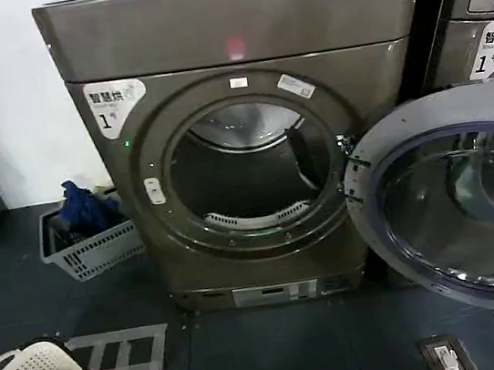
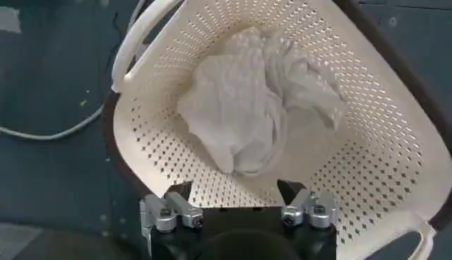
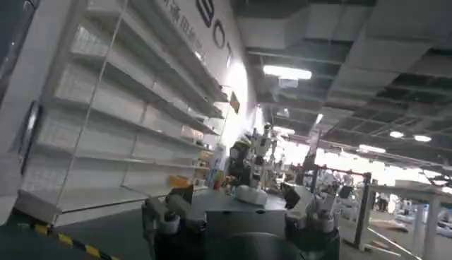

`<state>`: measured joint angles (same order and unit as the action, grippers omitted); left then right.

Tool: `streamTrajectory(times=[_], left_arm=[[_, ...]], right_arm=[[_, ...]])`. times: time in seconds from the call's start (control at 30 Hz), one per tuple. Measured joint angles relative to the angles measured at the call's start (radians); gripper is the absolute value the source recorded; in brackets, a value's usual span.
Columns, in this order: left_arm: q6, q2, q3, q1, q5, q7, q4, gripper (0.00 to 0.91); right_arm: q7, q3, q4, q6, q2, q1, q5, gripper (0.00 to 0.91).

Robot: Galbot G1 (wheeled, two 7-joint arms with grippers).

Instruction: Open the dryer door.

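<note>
Dark floor (image 1: pixel 279 346) runs under everything, with a white wall at the upper left of the head view. The dryer (image 1: pixel 234 30) fills the middle: a big bronze-grey metal box, smooth and faintly glossy, its round opening bare and the drum visible inside. The dryer door (image 1: pixel 456 197) already stands swung wide at the right of the frame, grey plastic inner face and dark glass toward me, so I judge the task is essentially done. It looks stiff and fairly heavy, hinged at its left edge; if it needed more swing I would push or hook the free rim, since the glass looks slippery. A grey basket (image 1: pixel 89 239) with blue cloth sits left of the machine. My left gripper (image 2: pixel 236 201), jaws apart and empty, hangs over a cream perforated basket (image 2: pixel 367 162) holding crumpled white cloth (image 2: pixel 247 106). My right gripper (image 3: pixel 240 212), also spread and empty, points toward shelving (image 3: pixel 120 106).
</note>
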<state>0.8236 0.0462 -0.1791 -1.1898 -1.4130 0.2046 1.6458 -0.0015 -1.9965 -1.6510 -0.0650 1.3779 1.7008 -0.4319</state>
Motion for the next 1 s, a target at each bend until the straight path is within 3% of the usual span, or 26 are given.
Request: streamTrajectory(times=[1.0], left_arm=[[0.000, -0.067, -0.007, 0.002, 0.055, 0.000, -0.002, 0.907]], right_arm=[[-0.002, 0.008, 0.026, -0.015, -0.004, -0.018, 0.006, 0.907]])
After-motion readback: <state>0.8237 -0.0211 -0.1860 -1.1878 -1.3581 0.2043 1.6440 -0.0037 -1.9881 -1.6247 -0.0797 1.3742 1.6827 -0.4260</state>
